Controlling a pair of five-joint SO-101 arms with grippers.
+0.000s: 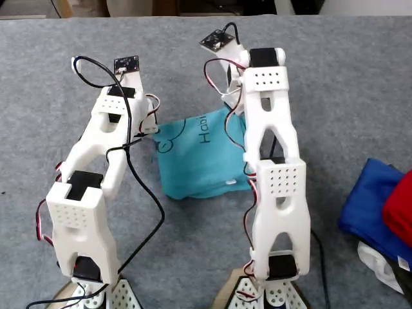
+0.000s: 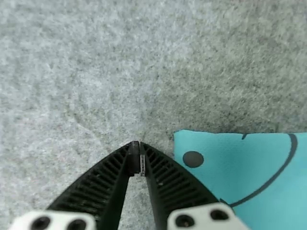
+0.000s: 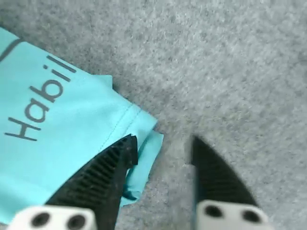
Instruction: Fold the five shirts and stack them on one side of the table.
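Folded teal shirt [image 1: 196, 158] at the centre of the grey bench [image 1: 360, 77], between the two arms, bearing dark lettering and line art. Left tool [image 2: 135, 158]: tips pressed together on the felt, just beside the shirt's 10 o'clock corner. Right tool [image 3: 162, 143]: spread, one finger over the stitched 1 o'clock corner. Blue shirt [image 1: 367, 203] and red shirt [image 1: 400, 209] are heaped at 4 o'clock.

A folded, dark-printed teal shirt [image 1: 199, 158] lies flat at the middle of the table [image 1: 347, 77], with a blue shirt [image 1: 367, 206], red shirt [image 1: 400, 209] and white shirt [image 1: 376, 257] heaped at its right edge.
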